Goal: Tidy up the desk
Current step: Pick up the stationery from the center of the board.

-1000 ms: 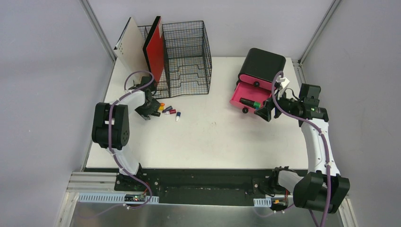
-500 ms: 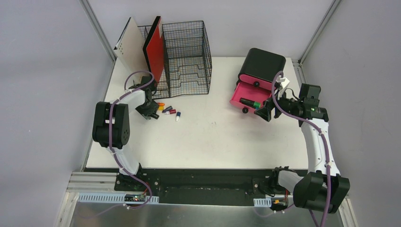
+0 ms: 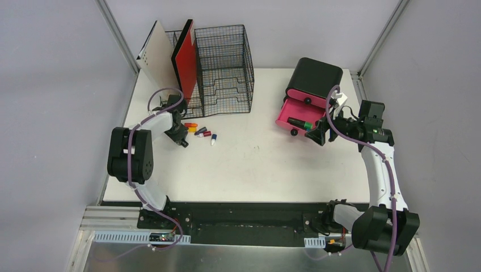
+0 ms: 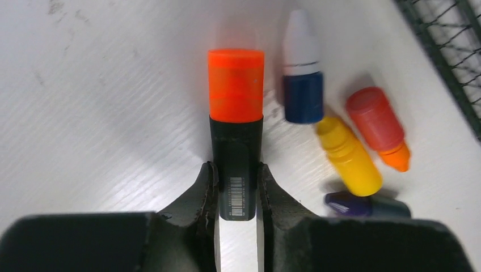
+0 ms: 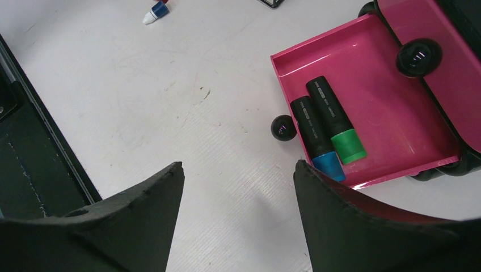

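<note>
On the white desk (image 3: 255, 164), at its back left, my left gripper (image 3: 181, 138) is down low. In the left wrist view the left gripper (image 4: 235, 170) is shut on a black highlighter with an orange cap (image 4: 236, 113), both jaws pressed against its body. Beside it lie small bottles: a blue-and-white one (image 4: 302, 62), a red-and-orange one (image 4: 377, 124), a yellow one (image 4: 347, 156) and a purple one (image 4: 363, 205). My right gripper (image 5: 238, 167) stands open and empty next to the open pink drawer (image 5: 397, 113), which holds a blue-capped highlighter (image 5: 317, 136) and a green-capped highlighter (image 5: 337, 122).
A black wire-mesh organizer (image 3: 224, 68) stands at the back left, with a red board (image 3: 186, 56) and a white board (image 3: 157, 54) upright in it. The black box with pink drawers (image 3: 315, 76) sits at the back right. A black strip (image 3: 238, 212) runs along the front.
My left gripper has closed on the orange-capped highlighter, and its arm has shifted slightly. The right arm has not moved.
</note>
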Controlling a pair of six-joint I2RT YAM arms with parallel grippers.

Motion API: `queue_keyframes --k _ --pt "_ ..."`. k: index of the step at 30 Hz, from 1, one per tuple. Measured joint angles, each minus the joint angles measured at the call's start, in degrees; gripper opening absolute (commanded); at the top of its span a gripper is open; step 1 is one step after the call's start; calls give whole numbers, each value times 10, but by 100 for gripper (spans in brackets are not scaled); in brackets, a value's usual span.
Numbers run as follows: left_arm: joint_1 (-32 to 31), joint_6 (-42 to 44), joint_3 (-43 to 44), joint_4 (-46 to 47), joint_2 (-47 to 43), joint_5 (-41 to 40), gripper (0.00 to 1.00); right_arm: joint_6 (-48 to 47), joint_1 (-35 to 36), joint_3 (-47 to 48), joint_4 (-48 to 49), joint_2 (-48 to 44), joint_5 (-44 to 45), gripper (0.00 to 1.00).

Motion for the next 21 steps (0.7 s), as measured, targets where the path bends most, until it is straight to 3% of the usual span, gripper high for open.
queue_keyframes --k 13,21 --pt "0 12 -129 31 -194 25 0 0 0 -2 0 0 -5 74" --pt "0 63 -240 114 -312 145 0 1 0 -2 0 0 -25 74"
